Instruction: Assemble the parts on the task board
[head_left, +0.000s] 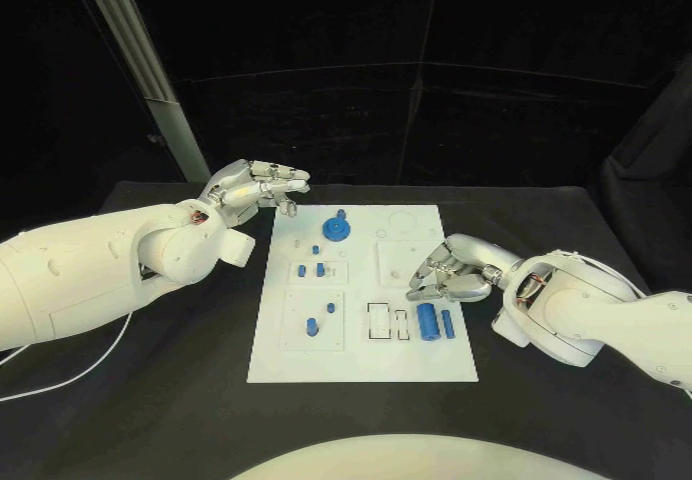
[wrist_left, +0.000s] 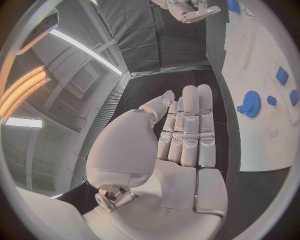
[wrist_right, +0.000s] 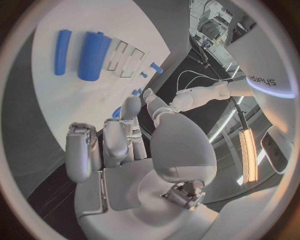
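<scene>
Left hand (head_left: 257, 187) hovers above the black table (head_left: 173, 400) just off the far left corner of the white board (head_left: 361, 350). In the left wrist view its fingers (wrist_left: 190, 125) lie straight and side by side, thumb apart, holding nothing; it touches no part.

On the board, going left to right: a small blue peg (head_left: 313, 325) lies in the near left square recess, with a smaller blue piece (head_left: 333, 308) just beyond it. Farther back, two short blue pieces (head_left: 310, 269) sit side by side in a second recess, and a tiny blue pin (head_left: 316, 248) stands beyond them. A blue gear (head_left: 338, 229) rests near the far edge of the board, left of centre. Two empty rectangular slots (head_left: 389, 320) lie near the middle. Just right of them lies a thick blue cylinder (head_left: 428, 320), with a thin blue rod (head_left: 449, 322) beside it, close but apart.

Right hand (head_left: 450, 276) is over the right side of the board, just beyond the cylinder and rod. Its fingers (wrist_right: 119, 140) are curled inward, with nothing seen between them. The fingertips do not touch the board.
</scene>
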